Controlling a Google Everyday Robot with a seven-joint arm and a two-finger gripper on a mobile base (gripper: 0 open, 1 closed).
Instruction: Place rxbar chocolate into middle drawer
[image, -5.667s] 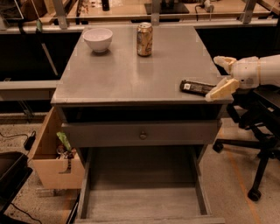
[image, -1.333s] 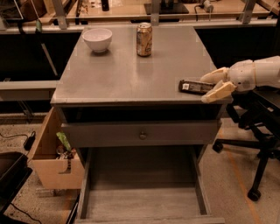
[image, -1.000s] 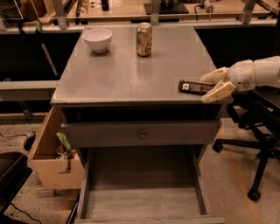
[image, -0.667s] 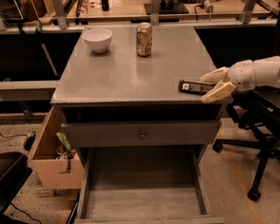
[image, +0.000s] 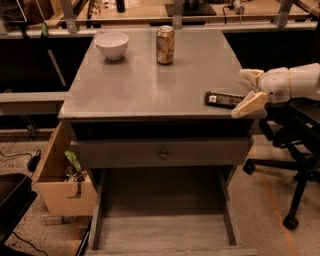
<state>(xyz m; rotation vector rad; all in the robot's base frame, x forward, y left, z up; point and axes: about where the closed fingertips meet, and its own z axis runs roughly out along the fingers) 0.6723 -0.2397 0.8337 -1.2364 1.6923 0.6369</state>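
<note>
The rxbar chocolate (image: 224, 99), a black bar with a small white label, lies flat near the right edge of the grey cabinet top (image: 150, 85). My gripper (image: 246, 90) reaches in from the right at tabletop height. It is open, with one pale finger behind the bar's right end and the other in front of it. The middle drawer (image: 160, 231) is pulled out wide open at the bottom, below and to the left of the gripper. Its grey plank floor is bare.
A white bowl (image: 111, 44) and a gold soda can (image: 165, 45) stand at the back of the cabinet top. A shut drawer front with a round knob (image: 163, 154) is above the open drawer. A tan wooden box (image: 56, 176) stands at the left, an office chair (image: 296, 155) at the right.
Since the earliest frame my gripper has shifted a little left, so its fingers now straddle the bar's right end. Over the last second my gripper has moved slightly.
</note>
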